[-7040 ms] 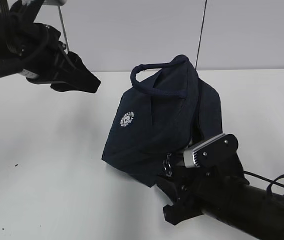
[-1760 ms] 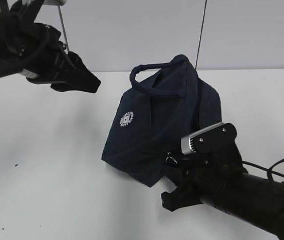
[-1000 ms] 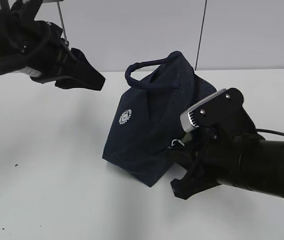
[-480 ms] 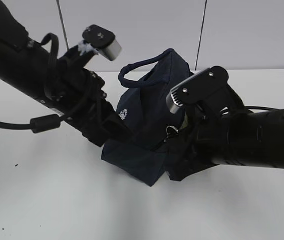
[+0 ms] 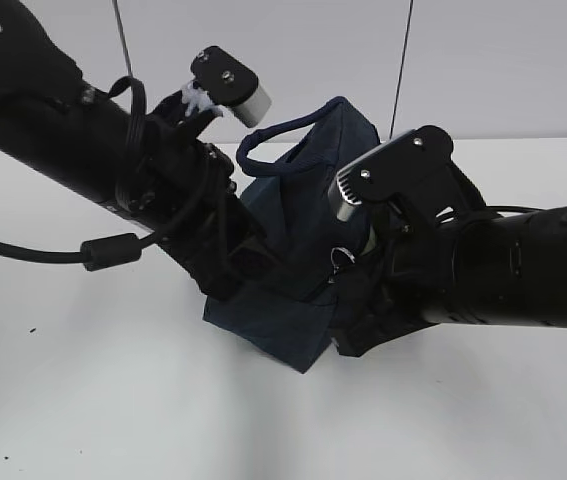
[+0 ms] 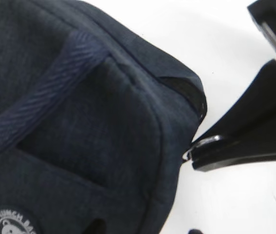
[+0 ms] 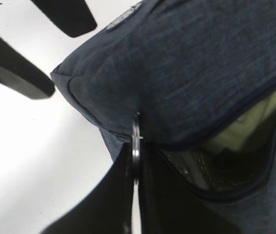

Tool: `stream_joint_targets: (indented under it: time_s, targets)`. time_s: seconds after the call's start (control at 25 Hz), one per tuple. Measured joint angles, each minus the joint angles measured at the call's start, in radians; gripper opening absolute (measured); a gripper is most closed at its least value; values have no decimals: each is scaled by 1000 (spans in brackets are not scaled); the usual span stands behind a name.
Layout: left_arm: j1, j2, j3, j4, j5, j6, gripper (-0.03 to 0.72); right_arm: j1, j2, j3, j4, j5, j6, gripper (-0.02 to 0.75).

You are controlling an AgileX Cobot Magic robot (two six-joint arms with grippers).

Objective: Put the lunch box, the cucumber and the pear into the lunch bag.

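Note:
The navy lunch bag (image 5: 303, 205) stands mid-table with its handles up. It fills the left wrist view (image 6: 79, 122) and the right wrist view (image 7: 186, 63). My right gripper (image 5: 348, 275) is shut on the silver ring pull (image 7: 136, 141) at the bag's front corner, and the ring also shows in the exterior view (image 5: 340, 258). The zip gapes beside it, and the lunch box's pale green lid (image 7: 254, 119) shows inside. My left gripper (image 5: 248, 262) is open against the bag's left side, with its fingertips (image 6: 96, 228) just at the frame's bottom edge. The cucumber and pear are hidden.
The white table (image 5: 113, 400) extends in front and to the left of the bag. A pale wall (image 5: 483, 60) stands behind. Both black arms crowd the bag from either side. The bag's white round logo (image 6: 9, 225) faces my left gripper.
My left arm has swung down from the upper left to the bag's left side. My right gripper has risen and moved along the bag with the ring pull in it.

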Motion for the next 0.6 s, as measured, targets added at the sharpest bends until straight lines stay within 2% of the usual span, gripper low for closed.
stream_joint_targets:
  time_s: [0.24, 0.4, 0.52, 0.6]
  targets:
    - [-108, 1, 0, 97, -86, 1, 324, 0, 0, -2, 0, 1, 0, 5]
    - [-128, 18, 0, 127, -120, -38, 313, 0, 0, -23, 2, 33, 0, 5]
    - [-128, 41, 0, 173, -125, -81, 271, 0, 0, -53, 2, 50, 0, 6]
    - [-128, 55, 0, 189, -135, -121, 203, 0, 0, -67, 2, 64, 0, 6]
